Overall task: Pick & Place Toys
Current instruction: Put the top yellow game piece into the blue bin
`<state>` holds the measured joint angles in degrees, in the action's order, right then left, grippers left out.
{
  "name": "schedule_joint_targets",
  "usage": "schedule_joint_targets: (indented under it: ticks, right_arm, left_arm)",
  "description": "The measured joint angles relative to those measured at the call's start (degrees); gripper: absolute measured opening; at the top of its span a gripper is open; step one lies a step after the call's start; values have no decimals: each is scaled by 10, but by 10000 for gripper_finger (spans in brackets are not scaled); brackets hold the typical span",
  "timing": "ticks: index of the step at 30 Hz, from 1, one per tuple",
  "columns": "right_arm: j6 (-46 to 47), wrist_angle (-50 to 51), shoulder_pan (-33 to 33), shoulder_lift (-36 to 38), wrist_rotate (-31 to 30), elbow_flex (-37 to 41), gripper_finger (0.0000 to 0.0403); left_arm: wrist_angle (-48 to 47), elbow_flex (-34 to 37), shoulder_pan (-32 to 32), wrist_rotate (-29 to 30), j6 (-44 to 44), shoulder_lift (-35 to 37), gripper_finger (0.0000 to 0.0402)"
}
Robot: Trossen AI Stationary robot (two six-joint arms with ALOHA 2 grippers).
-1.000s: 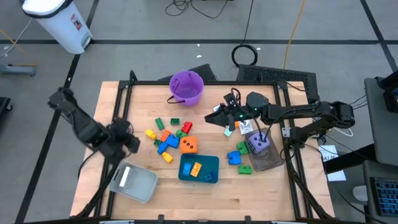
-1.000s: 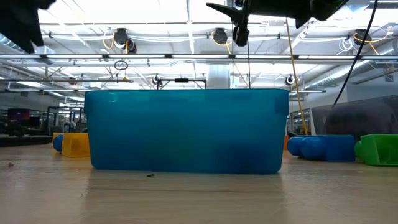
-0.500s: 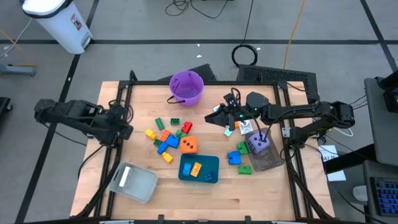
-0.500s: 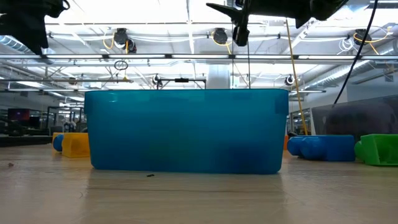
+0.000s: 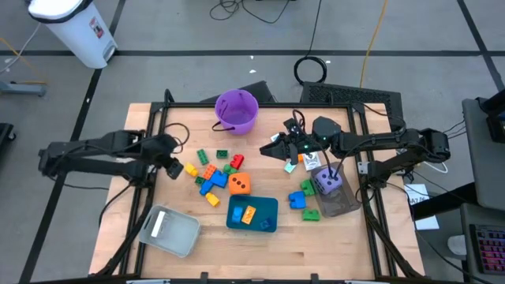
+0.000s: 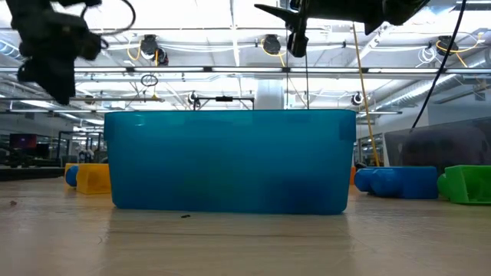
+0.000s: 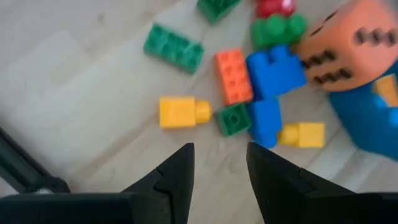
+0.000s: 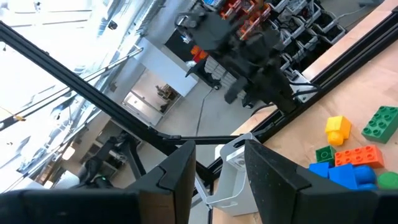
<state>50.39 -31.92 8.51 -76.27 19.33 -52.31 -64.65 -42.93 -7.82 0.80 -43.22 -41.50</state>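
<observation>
Hovering near yellow brick [image 7: 181, 112], left tool [image 7: 217, 163] fingers apart, empty; right tool [image 8: 217, 163] open too.

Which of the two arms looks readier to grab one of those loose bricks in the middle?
Probably the left. The left gripper hangs open right beside the yellow brick at the pile's edge. The right gripper is open too, but farther from the pile, raised near the cards.

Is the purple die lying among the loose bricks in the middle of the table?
No, the purple die sits in the clear tray at the table's right side.
</observation>
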Motion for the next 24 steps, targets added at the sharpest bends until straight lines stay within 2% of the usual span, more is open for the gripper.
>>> schedule_joint_targets:
  ticks: [13, 20, 24]
  right_arm:
    - [17, 0, 0, 0, 2, 0, 130]
    - [17, 0, 0, 0, 2, 0, 130]
    - [16, 0, 0, 0, 2, 0, 130]
  left_arm:
    - [129, 109, -203, -131, 115, -15, 152]
    - [130, 116, -277, -165, 204, -91, 152]
    - [156, 116, -306, -213, 233, -140, 152]
